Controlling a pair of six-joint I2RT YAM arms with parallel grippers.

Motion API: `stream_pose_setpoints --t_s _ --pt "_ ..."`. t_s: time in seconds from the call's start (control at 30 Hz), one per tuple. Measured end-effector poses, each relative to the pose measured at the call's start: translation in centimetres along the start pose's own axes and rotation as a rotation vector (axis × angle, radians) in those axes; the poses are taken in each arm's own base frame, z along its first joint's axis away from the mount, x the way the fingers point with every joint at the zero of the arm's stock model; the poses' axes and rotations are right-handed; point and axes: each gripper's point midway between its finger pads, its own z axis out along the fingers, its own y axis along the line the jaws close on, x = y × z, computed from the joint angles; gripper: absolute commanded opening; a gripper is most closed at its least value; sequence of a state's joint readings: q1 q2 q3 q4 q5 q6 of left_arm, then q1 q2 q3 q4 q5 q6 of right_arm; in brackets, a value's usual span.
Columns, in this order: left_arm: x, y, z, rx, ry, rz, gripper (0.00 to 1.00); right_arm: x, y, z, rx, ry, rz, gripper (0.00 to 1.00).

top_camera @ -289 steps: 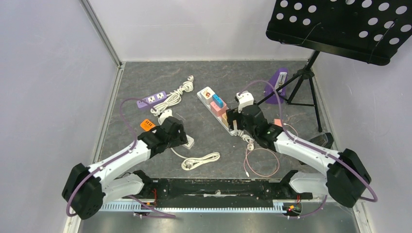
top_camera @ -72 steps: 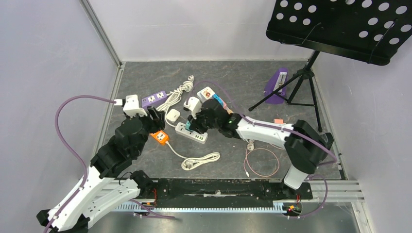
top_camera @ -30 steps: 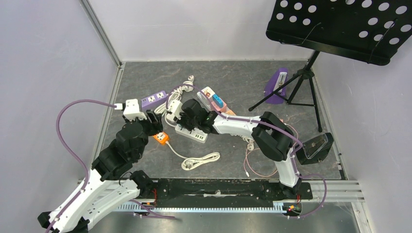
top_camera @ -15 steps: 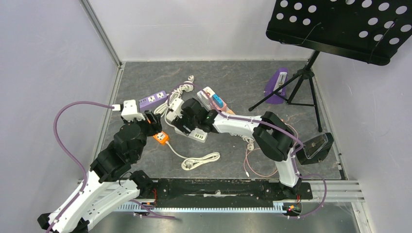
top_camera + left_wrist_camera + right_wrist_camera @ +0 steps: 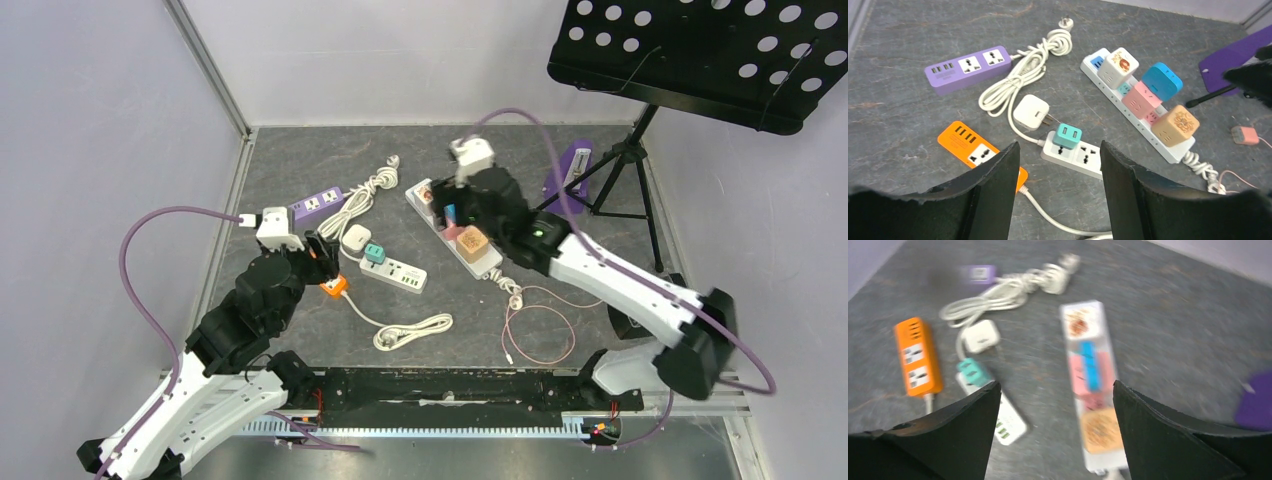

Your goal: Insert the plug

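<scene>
This is a robotics lab test cell. Plain pale wall panels [image 5: 100, 150] close in a grey stone-look table top [image 5: 500, 150] on three sides, joined by a bare metal corner post [image 5: 205, 65] at 11 o'clock. At 6 o'clock a black mounting rail [image 5: 440, 385] carries the left arm [image 5: 250, 310] and right arm [image 5: 620, 285], each trailing loose purple cable [image 5: 140, 260].

Test props lie scattered about the middle:
- a purple power strip [image 5: 968, 70]
- an orange power strip [image 5: 975, 150]
- a long white power strip [image 5: 1172, 152] loaded with coloured cube adapters [image 5: 1175, 125]
- a short white power strip [image 5: 400, 277] with a teal plug [image 5: 374, 253] seated in it

A black perforated music stand [image 5: 700, 50] stands at 2 o'clock.
</scene>
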State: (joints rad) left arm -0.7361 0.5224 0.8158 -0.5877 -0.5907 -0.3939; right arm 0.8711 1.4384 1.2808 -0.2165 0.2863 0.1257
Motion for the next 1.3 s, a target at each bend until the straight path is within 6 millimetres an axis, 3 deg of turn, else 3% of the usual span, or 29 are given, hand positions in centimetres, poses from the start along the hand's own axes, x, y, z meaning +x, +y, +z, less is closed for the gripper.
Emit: stream_pose_setpoints --t_s 0.1,0.23,0.3,0.43,0.5,0.7,0.9,1.13,1.3 --pt "0.3 -0.5 -0.1 0.024 0.015 -0.010 0.66 2.1 -6.4 -2.4 0.178 0.011 0.115 0.85" --pt "0.5 -0.9 -0.1 0.047 0.028 -0.019 0.66 8.5 -15.4 -5.5 0.476 0.099 0.280 0.85" --pt "0.6 -1.1 -0.2 0.056 0.032 -0.020 0.66 11.0 -17.6 -6.5 0.574 0.136 0.341 0.83" --pt "0.9 -1.3 -0.2 0.069 0.041 -0.021 0.66 16.2 -20.9 -8.3 0.738 0.215 0.490 0.68" --pt "1.0 -1.5 -0.2 0.078 0.048 -0.021 0.66 18.6 -22.5 -9.1 0.814 0.242 0.574 0.66" --pt "1.3 -1.8 -0.1 0.089 0.061 -0.037 0.66 25.1 -25.2 -11.0 0.989 0.325 0.739 0.65" --pt "2.1 -1.9 0.2 0.087 0.084 -0.039 0.66 28.0 -27.0 -11.0 1.091 0.373 0.810 0.71" --pt "2.5 -2.0 0.6 0.079 0.101 -0.029 0.66 27.5 -29.2 -9.6 1.125 0.343 0.846 0.84" --pt "2.6 -2.1 0.8 0.076 0.107 -0.025 0.66 27.5 -29.3 -9.5 1.116 0.338 0.858 0.83"
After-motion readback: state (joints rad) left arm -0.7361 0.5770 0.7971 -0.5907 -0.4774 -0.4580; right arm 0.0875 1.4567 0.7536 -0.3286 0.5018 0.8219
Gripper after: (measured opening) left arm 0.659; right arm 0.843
